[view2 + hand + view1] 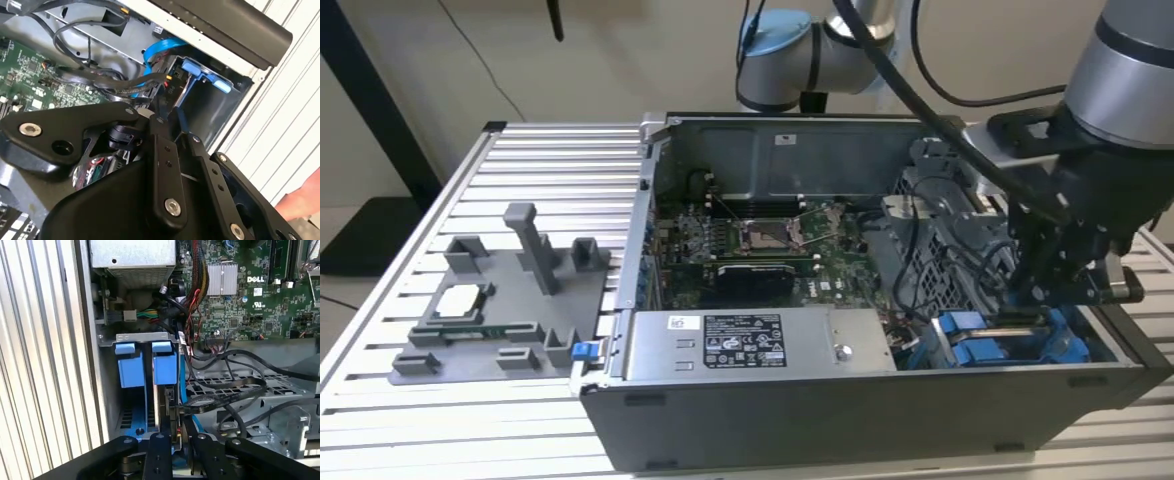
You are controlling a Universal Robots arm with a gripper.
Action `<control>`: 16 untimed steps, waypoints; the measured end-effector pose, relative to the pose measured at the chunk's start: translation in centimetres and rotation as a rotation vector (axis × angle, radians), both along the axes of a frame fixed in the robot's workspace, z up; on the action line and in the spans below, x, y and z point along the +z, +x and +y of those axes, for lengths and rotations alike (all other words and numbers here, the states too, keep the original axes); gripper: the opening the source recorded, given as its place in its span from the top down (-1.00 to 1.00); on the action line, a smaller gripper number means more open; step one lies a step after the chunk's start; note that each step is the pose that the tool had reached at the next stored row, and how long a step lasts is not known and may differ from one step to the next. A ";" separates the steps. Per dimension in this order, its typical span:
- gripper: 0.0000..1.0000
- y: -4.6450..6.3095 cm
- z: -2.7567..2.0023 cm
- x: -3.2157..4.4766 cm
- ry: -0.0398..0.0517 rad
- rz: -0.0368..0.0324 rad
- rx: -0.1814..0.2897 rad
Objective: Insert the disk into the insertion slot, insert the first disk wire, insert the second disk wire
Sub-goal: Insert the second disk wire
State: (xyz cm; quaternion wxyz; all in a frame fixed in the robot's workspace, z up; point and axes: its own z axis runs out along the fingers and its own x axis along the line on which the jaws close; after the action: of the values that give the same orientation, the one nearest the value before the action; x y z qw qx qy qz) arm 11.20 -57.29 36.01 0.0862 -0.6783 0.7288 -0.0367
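Note:
The open computer case [854, 400] stands on a slatted table. At its front right corner is the insertion slot [135, 338], a grey bay with two blue tabs. The disk [167, 400] stands on edge inside it, under the blue carrier tab [165, 364]. My gripper [1047, 300] reaches down into the bay at the disk's rear end. In both wrist views the fingers [200, 450] stand apart, my gripper [179, 437] empty beside a black wire connector [161, 82] with an orange mark. A flat black wire [225, 395] loops from there across the drive cage.
The silver power-supply box [747, 345] lies along the case front, with the motherboard [761, 250] behind it. A blue cable [157, 50] and black wire bundles [190, 315] crowd the bay. A grey parts fixture [494, 300] sits at the exterior view's left. A hand [302, 200] shows beside the case.

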 end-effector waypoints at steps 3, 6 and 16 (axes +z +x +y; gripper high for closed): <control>-1.00 0.0 0.00 0.68 -0.0001 0.0022 0.000; -1.00 0.0 0.00 1.14 -0.0002 0.0042 0.000; -1.00 0.0 0.00 2.66 -0.0001 0.0072 0.000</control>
State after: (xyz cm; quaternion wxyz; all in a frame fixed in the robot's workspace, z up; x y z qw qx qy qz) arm 11.20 -57.29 38.66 0.0835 -0.6784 0.7291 -0.0344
